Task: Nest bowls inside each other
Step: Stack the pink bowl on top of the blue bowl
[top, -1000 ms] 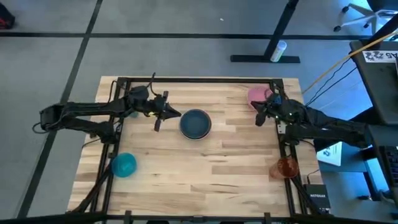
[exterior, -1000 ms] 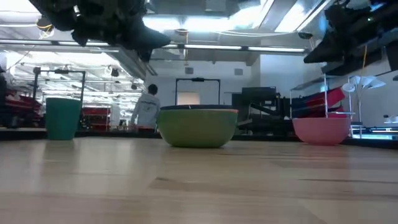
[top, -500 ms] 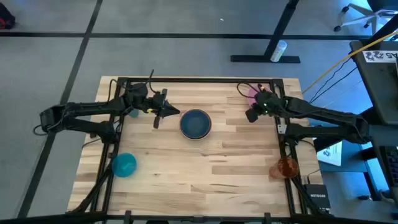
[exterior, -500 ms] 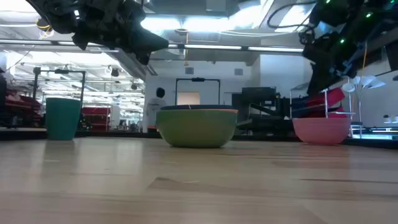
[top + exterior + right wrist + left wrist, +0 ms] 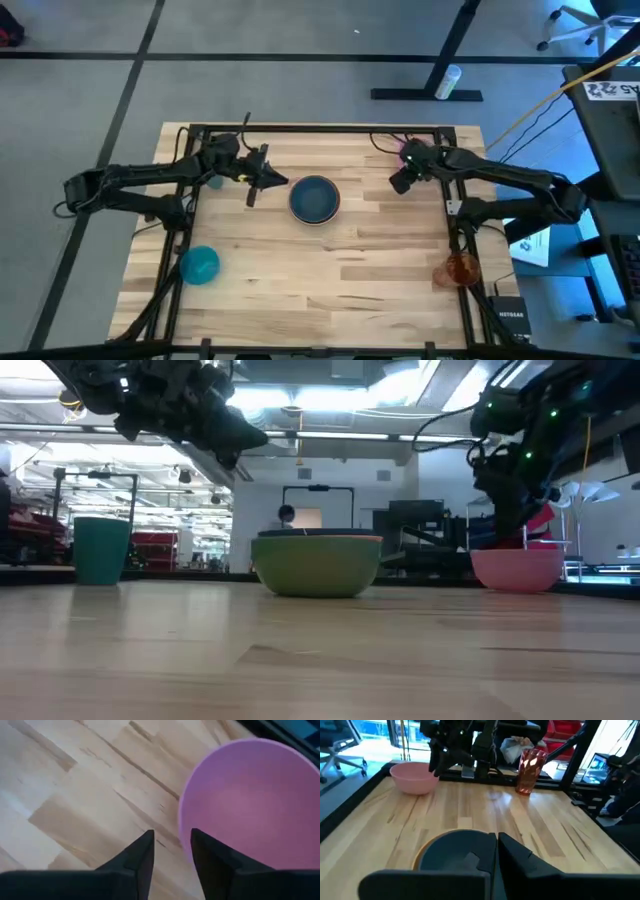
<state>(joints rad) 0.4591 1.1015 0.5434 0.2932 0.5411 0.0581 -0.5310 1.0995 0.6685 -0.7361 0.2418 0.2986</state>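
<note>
Grey floor surrounds the pale wooden slatted table (image 5: 330,260) seen from above. Near the table's middle sits a round dark blue plastic bowl (image 5: 314,198) nested in another bowl whose rim barely shows. Left of that bowl hangs the left gripper (image 5: 262,183), its fingertips close by the bowl's edge. Right of the bowl, the right gripper (image 5: 399,180) hangs just beside a round pink plastic bowl (image 5: 409,150), most of which the arm hides. A bright blue plastic bowl (image 5: 199,265) lies well left of and nearer than the dark blue bowl, and a see-through orange-red cup (image 5: 460,268) stands far to its right, at the table's edge.

From table height, the outer bowl under the dark blue one reads as olive-green (image 5: 317,565), though the light may tint it. A narrow dark-green cup (image 5: 101,550) stands left of it, the pink bowl (image 5: 517,569) right of it, with the right arm above that bowl. A person shows far behind.

The left wrist view has its fingers (image 5: 517,854) close together, almost touching, above the dark blue bowl (image 5: 452,851).

The right wrist view shows its fingers (image 5: 140,852) narrowly parted, empty, straddling the pink bowl's near rim (image 5: 240,800).
</note>
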